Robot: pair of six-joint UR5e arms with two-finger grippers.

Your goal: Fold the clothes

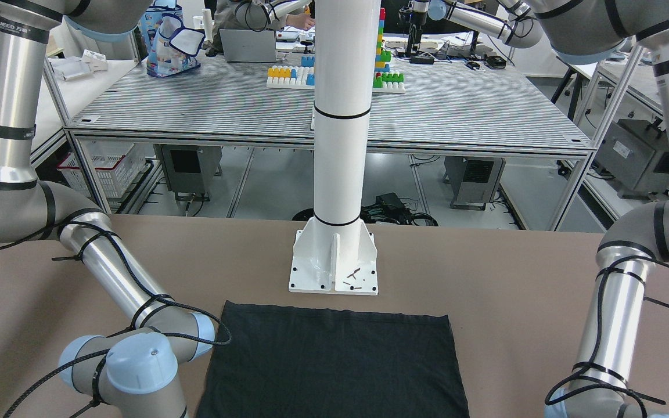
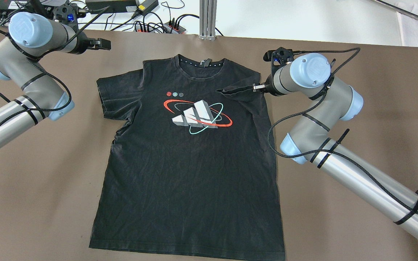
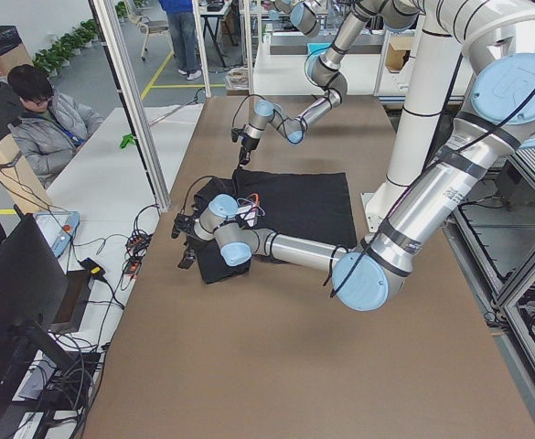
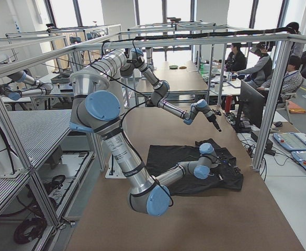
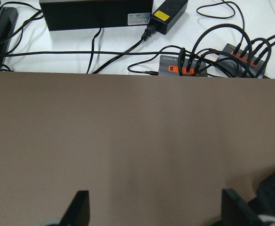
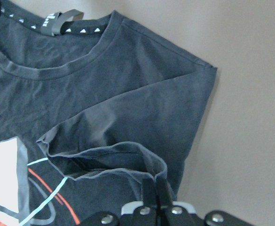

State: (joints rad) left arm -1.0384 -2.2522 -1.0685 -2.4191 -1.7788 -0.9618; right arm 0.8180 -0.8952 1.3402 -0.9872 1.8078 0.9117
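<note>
The clothes are one black T-shirt [image 2: 191,163] with a red, white and teal print, lying flat and face up on the brown table, collar toward the far edge. In the front-facing view only its hem end [image 1: 334,366] shows. My right gripper [image 2: 255,88] is shut on the hem of the shirt's right sleeve [image 2: 236,92], which is lifted and drawn inward over the chest. The right wrist view shows the pinched sleeve edge [image 6: 128,155] between the closed fingers [image 6: 156,193]. My left gripper [image 2: 103,44] hovers open over bare table beyond the left sleeve, fingers [image 5: 81,207] wide apart and holding nothing.
The white pillar's base plate [image 1: 334,261] stands at the table edge just past the shirt's hem. Power strips and cables [image 2: 158,25] lie along the far edge, also in the left wrist view [image 5: 184,63]. A seated person [image 3: 43,123] is beside the table's far side.
</note>
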